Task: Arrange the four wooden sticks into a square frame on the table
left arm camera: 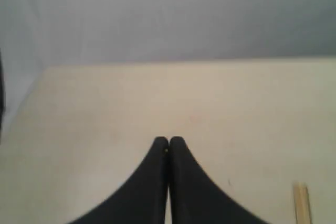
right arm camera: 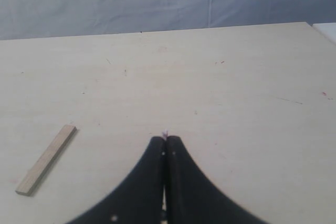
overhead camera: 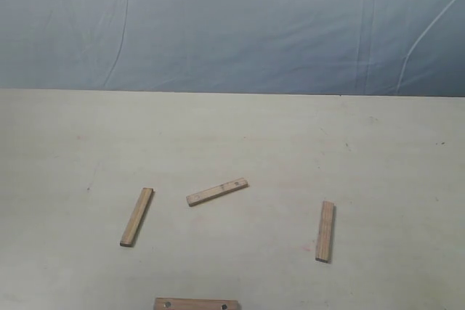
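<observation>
On the table (overhead camera: 65, 150), 4 sticks (overhead camera: 216, 192) lie apart (1 at the view's bottom edge).

Left gripper (left arm camera: 168, 140): closed up. Two black fingers (left arm camera: 149, 187) pressed side by side, touching right up to the round tips. Wide at the base and thin at the top, like a pointy hill. Aimed forward and tipped down a little. A bit blurry here, so hard to make out any small marks.

Right gripper (right arm camera: 166, 139): closed up too. Same two black fingers (right arm camera: 189, 187), tips together, with only a thin line between them. Same shape, wide low down and narrow at the tips. Small pale dots on one finger, one near the tip and one near the base. Also aimed forward and tipped down a little.
</observation>
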You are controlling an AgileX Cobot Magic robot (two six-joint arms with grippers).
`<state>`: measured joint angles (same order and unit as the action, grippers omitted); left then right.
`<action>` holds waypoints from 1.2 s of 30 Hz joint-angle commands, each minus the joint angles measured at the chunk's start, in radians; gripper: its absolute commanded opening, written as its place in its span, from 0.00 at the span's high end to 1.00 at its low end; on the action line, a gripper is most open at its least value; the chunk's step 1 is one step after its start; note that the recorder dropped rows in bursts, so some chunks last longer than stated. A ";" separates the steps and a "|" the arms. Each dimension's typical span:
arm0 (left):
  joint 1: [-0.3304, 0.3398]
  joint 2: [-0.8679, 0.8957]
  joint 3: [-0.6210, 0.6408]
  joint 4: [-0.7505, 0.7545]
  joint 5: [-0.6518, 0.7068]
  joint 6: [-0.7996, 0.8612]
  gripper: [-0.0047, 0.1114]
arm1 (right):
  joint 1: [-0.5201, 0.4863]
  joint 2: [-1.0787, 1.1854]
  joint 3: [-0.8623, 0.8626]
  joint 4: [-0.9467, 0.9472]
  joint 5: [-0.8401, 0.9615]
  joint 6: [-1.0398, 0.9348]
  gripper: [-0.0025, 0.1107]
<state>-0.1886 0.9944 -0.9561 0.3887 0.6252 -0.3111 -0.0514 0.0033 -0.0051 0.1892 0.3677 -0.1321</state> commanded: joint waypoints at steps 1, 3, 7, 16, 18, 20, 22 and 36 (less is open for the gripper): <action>-0.096 0.233 -0.092 -0.337 0.255 0.330 0.96 | -0.008 -0.003 0.005 0.003 -0.005 0.000 0.99; -0.134 0.332 -0.092 -0.432 0.268 0.347 0.94 | -0.008 -0.003 0.005 0.003 -0.005 0.000 0.99; -0.193 0.531 -0.092 -0.514 0.244 0.345 0.72 | -0.008 -0.003 0.005 0.003 -0.005 0.000 0.99; -0.193 0.837 -0.092 -0.499 -0.145 0.124 0.44 | -0.008 -0.003 0.005 0.001 -0.003 0.000 0.99; -0.193 0.875 -0.094 -0.482 -0.184 0.102 0.44 | -0.008 -0.003 0.005 0.001 -0.003 0.000 0.99; -0.193 0.907 -0.103 -0.467 -0.192 0.102 0.45 | -0.008 -0.003 0.005 0.001 -0.003 0.000 0.99; -0.193 0.926 -0.110 -0.461 -0.192 0.102 0.45 | -0.008 -0.003 0.005 0.001 -0.003 0.000 0.99; -0.193 1.023 -0.147 -0.417 -0.114 0.102 0.73 | -0.008 -0.003 0.005 0.003 -0.005 0.000 0.99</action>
<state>-0.3763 1.9877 -1.1064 -0.0233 0.4893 -0.2024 -0.0514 0.0033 -0.0051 0.1901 0.3677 -0.1321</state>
